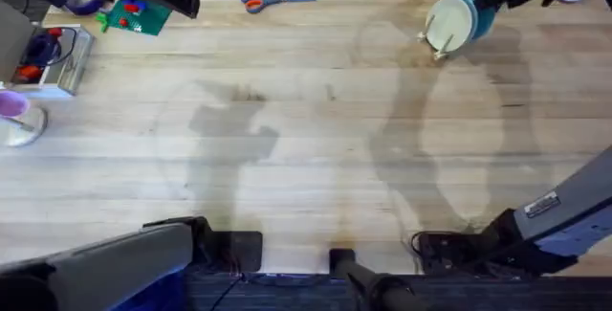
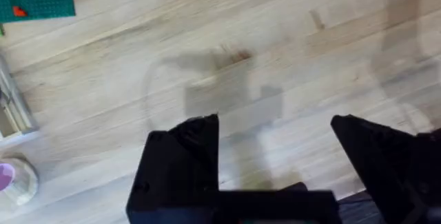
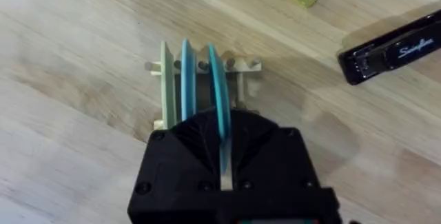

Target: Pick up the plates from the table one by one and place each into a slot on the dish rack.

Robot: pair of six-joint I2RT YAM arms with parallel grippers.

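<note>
At the counter's far right, my right jaws grip a blue plate standing in the dish rack, beside two slotted plates. Step: final seating. Next move, I judge: release, retract straight. My left jaws hang open.

the right gripper hides the lower edge of the blue plate in the dish rack. a black stapler is cut off at the picture's edge.
</note>
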